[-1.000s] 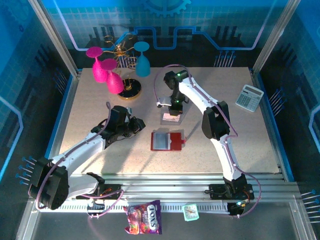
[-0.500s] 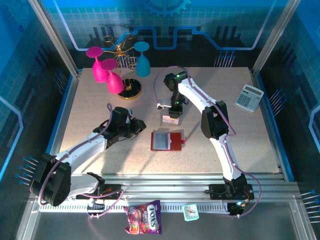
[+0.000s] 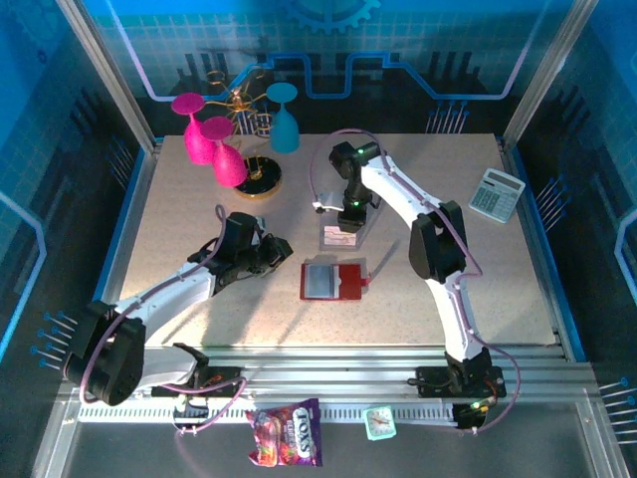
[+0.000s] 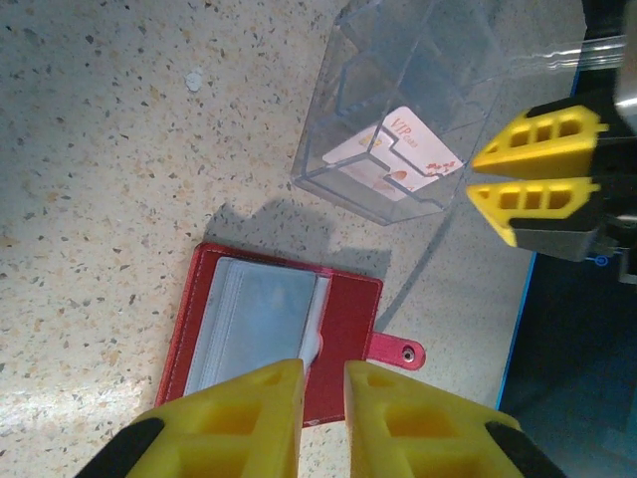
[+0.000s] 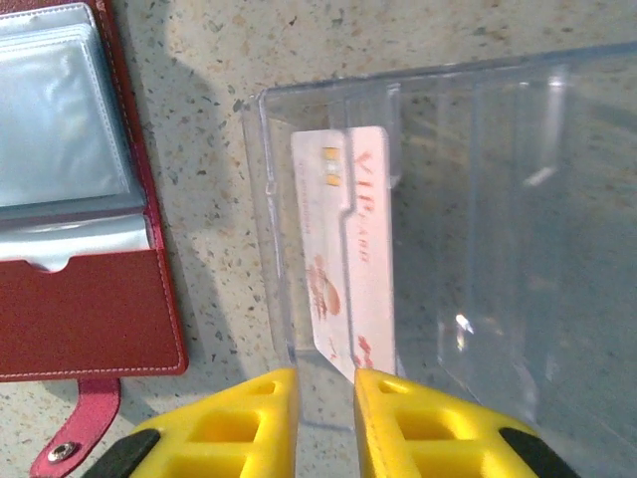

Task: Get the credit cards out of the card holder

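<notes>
The red card holder [image 3: 333, 281] lies open on the table, grey pockets up, snap tab [image 4: 403, 352] pointing right. Whether any credit cards sit in its pockets [image 5: 60, 129] I cannot tell. One whitish credit card [image 5: 348, 249] with reddish print lies inside the clear plastic box [image 5: 478, 199] just behind the holder. My right gripper [image 5: 326, 388] hangs over the box's near end, jaws slightly open, nothing between them, the card's end just beyond the tips. My left gripper [image 4: 323, 383] hovers at the holder's left side, narrowly open with nothing in it.
A calculator [image 3: 496, 193] sits at the far right. Pink glasses [image 3: 209, 139], a blue glass [image 3: 284, 124] and a gold stand [image 3: 257, 179] crowd the back left. A candy bag [image 3: 285, 433] lies beyond the front rail.
My right gripper's jaws have parted, leaving the whitish card in the clear box, and that arm has shifted slightly right. The left arm has stayed still.
</notes>
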